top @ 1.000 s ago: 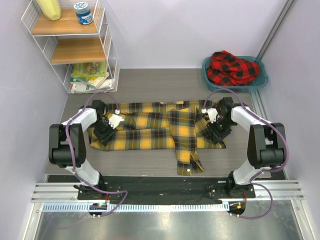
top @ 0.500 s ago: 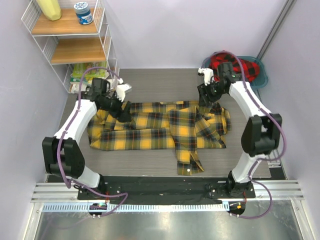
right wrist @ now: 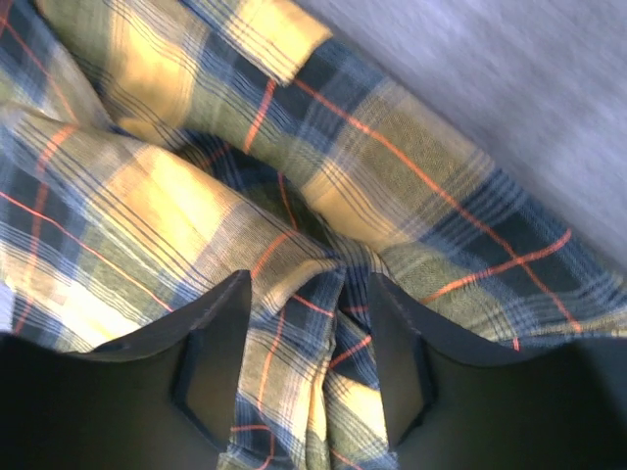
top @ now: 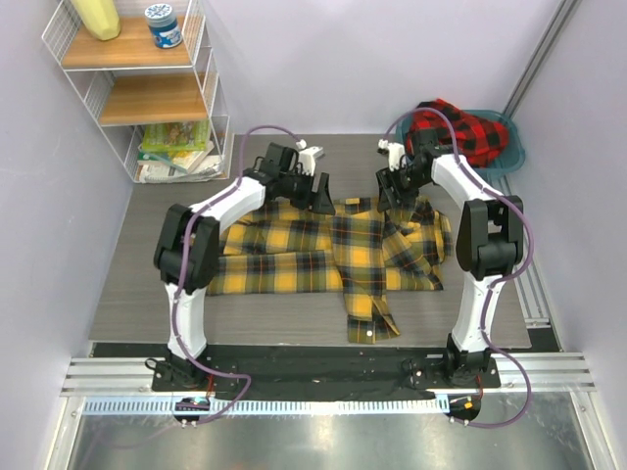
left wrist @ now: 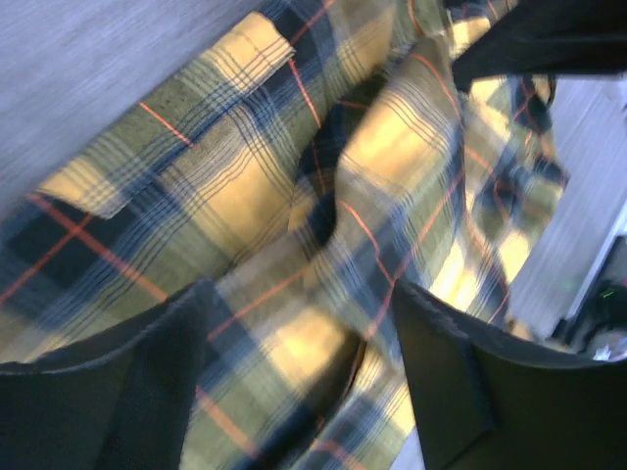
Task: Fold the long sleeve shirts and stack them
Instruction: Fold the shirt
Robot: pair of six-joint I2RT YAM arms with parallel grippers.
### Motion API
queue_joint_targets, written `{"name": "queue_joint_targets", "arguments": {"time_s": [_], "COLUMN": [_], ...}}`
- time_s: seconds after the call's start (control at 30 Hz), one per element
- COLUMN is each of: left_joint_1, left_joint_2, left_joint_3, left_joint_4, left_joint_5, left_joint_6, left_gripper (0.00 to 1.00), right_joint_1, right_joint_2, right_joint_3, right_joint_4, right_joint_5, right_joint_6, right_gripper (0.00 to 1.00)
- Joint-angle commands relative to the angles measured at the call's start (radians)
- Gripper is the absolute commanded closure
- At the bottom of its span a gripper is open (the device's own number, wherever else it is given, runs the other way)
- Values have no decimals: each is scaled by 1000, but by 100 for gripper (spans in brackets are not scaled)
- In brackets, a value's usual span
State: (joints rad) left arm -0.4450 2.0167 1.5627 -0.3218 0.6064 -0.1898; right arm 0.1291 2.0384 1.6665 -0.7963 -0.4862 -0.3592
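My left claw (left wrist: 304,304) and right claw (right wrist: 309,284) hung open, empty, above collar edge of yellow shirt (top: 313,250). Judged best: pinch both shoulders evenly, lift together.

Walls (top: 362,59): plain lavender, evenly lit; slanted metal post (top: 542,49), upper right. Floor (top: 147,294): grey wood-grain board, steel sheet (top: 323,441) along the bottom edge. Furniture: white wire shelf unit (top: 147,103) with wooden shelves, upper left, holding a jar (top: 163,24) and books (top: 176,147).

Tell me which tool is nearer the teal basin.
Right. The right tool is over the yellow shirt, just short of the basin; the left tool is farther left.
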Motion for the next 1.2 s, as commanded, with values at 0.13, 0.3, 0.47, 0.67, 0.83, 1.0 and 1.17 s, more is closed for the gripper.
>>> {"name": "queue_joint_targets", "arguments": {"time_s": [0.13, 0.3, 0.47, 0.67, 0.83, 1.0, 1.17], "left_joint_1": [-29, -27, -27, -26, -21, -20, -20], "left_joint_2": [126, 134, 132, 100, -16, -29, 8], "left_joint_3": [53, 7, -12, -47, -142, -150, -139], "left_joint_4": [194, 243, 265, 262, 315, 287, 251], "left_joint_5": [102, 133, 150, 109, 27, -26, -54], "left_joint_6": [-263, -293, -312, -297, -267, -235, -224], "left_gripper": [48, 66, 75, 100, 100, 100, 100], "right_joint_1": [3, 1, 7, 6, 7, 30, 63], "right_joint_2": [25, 45, 69, 48, -3, 44, 86], "right_joint_3": [53, 67, 88, 98, 128, 190, 190], "right_joint_4": [48, 39, -1, -3, 35, 9, -8], "right_joint_5": [-84, -117, -143, -134, -117, -81, -28], "right_joint_6": [16, 11, 0, -7, 25, 13, -4], "right_gripper": [59, 59, 53, 99, 99, 99, 99]}}
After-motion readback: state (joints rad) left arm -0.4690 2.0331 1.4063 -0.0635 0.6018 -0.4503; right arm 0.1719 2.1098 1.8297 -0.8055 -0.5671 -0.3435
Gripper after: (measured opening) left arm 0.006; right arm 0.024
